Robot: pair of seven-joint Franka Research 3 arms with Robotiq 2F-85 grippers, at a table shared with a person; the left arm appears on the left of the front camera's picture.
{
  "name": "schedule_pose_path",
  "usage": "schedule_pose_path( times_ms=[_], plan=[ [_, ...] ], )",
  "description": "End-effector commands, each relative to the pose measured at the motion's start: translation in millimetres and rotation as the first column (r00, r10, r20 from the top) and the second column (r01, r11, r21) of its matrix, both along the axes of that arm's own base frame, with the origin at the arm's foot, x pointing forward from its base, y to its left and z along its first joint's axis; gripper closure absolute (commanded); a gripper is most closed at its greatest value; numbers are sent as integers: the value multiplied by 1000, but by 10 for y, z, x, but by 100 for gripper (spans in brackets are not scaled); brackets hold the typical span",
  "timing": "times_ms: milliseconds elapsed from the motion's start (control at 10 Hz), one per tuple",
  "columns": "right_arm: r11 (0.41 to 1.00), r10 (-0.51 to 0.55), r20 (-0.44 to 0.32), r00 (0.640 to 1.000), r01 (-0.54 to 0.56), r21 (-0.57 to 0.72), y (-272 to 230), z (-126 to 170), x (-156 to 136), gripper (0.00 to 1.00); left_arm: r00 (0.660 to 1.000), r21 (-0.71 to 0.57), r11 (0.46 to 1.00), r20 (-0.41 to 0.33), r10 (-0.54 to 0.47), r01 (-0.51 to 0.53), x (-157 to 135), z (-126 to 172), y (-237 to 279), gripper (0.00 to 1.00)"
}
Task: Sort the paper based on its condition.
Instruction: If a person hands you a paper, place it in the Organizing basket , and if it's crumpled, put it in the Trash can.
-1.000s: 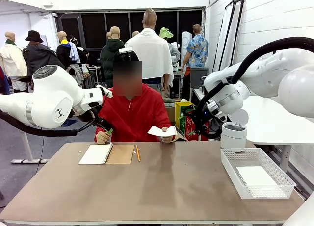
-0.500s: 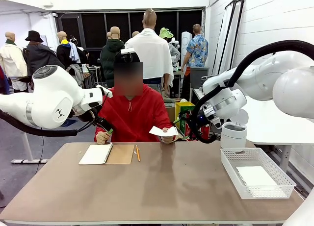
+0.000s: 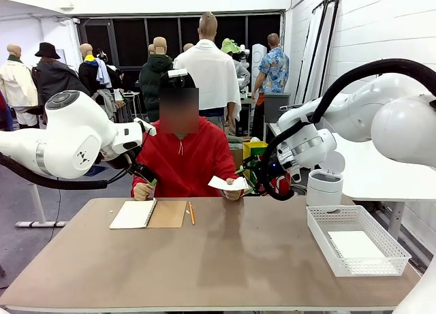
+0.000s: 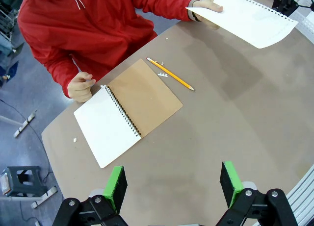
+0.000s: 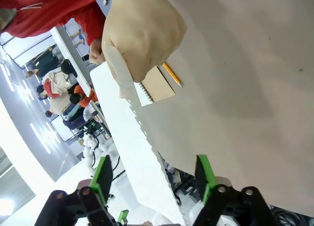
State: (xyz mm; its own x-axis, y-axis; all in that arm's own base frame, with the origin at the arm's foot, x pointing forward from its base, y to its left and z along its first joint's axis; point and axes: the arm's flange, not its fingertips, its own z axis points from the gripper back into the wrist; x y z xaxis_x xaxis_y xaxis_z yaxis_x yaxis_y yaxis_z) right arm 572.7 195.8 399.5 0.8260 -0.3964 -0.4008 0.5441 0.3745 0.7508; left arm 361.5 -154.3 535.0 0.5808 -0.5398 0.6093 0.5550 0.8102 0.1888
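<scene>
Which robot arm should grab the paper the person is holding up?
The right one, most likely. Its claw is open right at the sheet in the person's hand, the paper's edge between its pads. The left claw hangs over the notebook instead.

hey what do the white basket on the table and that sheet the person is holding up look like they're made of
The basket looks like moulded white plastic, matt, judging by its fine open lattice walls and thick rim. The sheet looks like thin uncoated white paper: it bows under its own weight and has a ragged row of torn spiral holes along one edge.
</scene>
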Motion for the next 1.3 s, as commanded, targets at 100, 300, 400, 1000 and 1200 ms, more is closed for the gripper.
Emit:
schedule_pose_path(
  times_ms=[100,300,400,1000,1200],
  plan=[
    [1000,-14,-16,1000,14,17,33,-28,89,65,1000,0,1000,-3,2,-2,2,-3,11,0],
    [1000,-12,-25,1000,12,15,33,-26,99,92,1000,0,1000,-3,2,-2,2,-3,11,0],
    [1000,-17,-22,1000,17,14,24,-32,111,100,1000,0,1000,-3,2,-2,2,-3,11,0],
    [998,44,7,999,-44,54,-33,101,103,100,1000,0,1000,-3,2,-2,2,-3,11,0],
    [996,51,60,997,-55,64,-195,268,126,100,1000,0,1000,-3,2,-2,2,-3,11,0]
  ],
)
